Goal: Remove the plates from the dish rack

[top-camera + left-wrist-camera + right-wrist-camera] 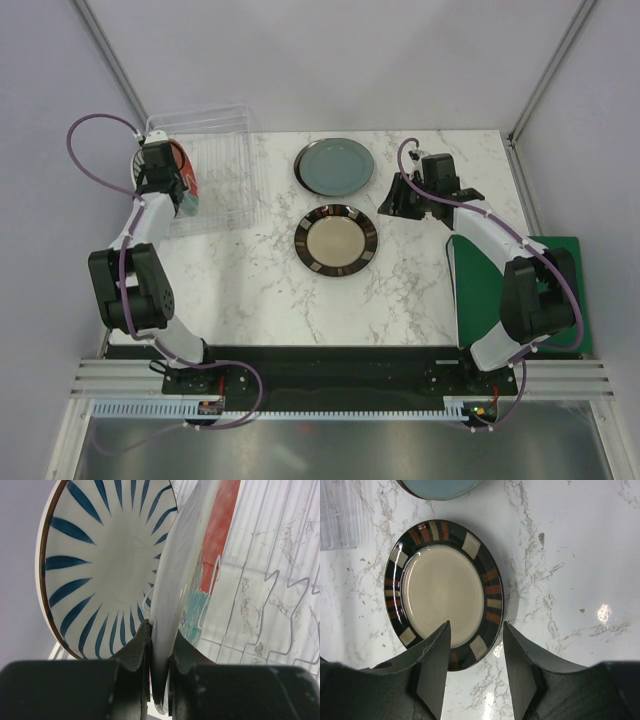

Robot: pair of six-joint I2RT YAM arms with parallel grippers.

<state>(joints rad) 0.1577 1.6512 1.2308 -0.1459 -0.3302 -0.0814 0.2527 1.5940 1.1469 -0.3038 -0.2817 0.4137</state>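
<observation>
the red flowered plate (220,530) stands on edge in the wire rack (225,180) at the far left of the table (250,300), its rim pinched by the left gripper (160,647), a striped plate (105,565) just beside it; lifting straight up should clear the rack and its neighbour. the right gripper (475,647) hangs open near a black-rimmed plate (445,587) lying flat mid-table. whether the grey plate (335,165) covers another is hard to tell.

I'm running this in a robot test booth, not a kitchen. Bare lilac wall panels (330,60) in aluminium posts (108,55) rise beyond my right claw (390,203), with a marble-print tabletop (420,290) beneath it and a slotted metal mounting rail (110,378) behind it.
</observation>
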